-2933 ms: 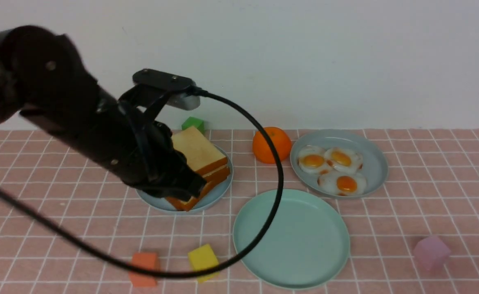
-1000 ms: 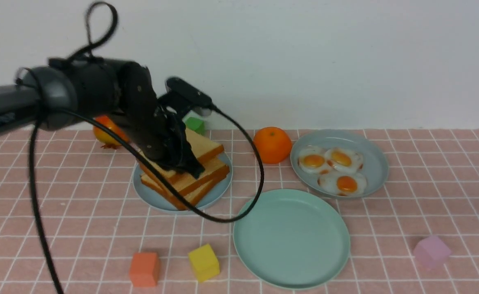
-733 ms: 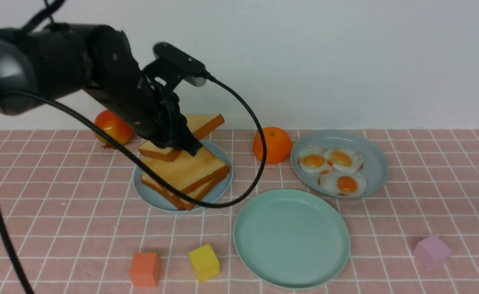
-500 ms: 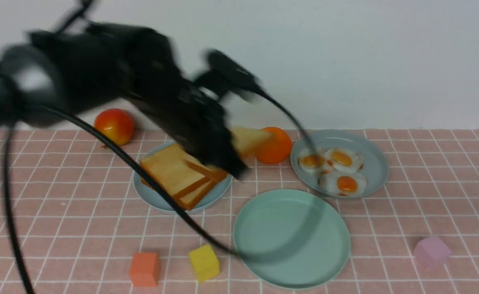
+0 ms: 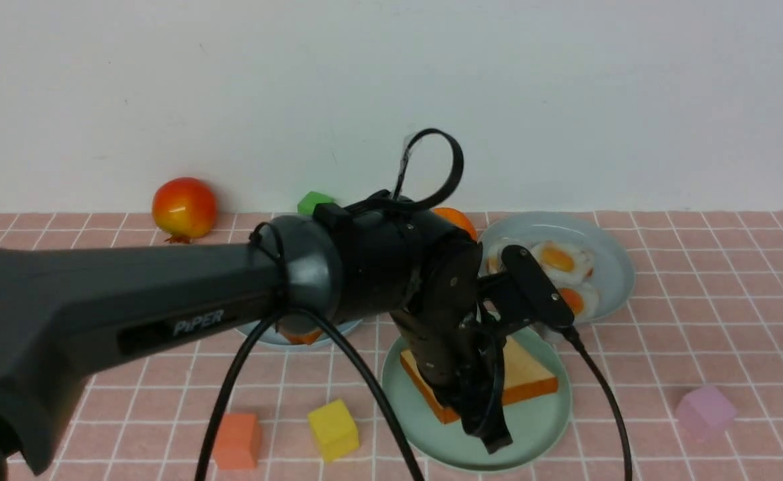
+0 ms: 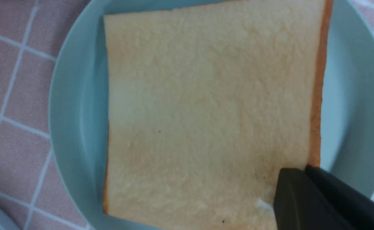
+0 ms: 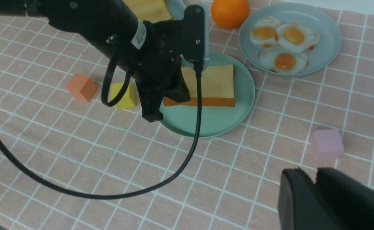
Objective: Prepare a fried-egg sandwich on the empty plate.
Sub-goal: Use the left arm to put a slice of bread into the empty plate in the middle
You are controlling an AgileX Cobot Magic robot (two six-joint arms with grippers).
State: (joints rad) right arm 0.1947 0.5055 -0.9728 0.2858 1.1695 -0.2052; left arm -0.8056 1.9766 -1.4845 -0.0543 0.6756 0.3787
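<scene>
Setting: a white wall rises behind a bench covered by a pink cloth with a white grid.
Front view, arm: the black arm reaches from the left to the round pale mint-green plate, which sits near the front, right of centre.
Front view, left claw: the left claw points down at the near-left corner of the square golden toast slice with an orange-brown crust, its jaws together on that corner.
Front view, toast slice: it lies on the mint-green plate.
Front view, behind: a blue-grey plate of fried eggs sits just behind and to the right. An orange and a second blue-grey plate are largely hidden by the arm. A green cube and a red-and-yellow round fruit stand by the wall.
Front view, front edge: an orange cube and a yellow cube lie left of the mint-green plate, and a pale purple cube to its right.
Left wrist view: the toast slice covers most of the mint-green plate. The left claw is pressed shut over one corner.
Right wrist view: the right claw hangs over the cloth, well apart from the mint-green plate. Its two black fingers sit side by side with nothing seen between them. Only a thin dark line parts them, so it cannot be told whether they touch.
</scene>
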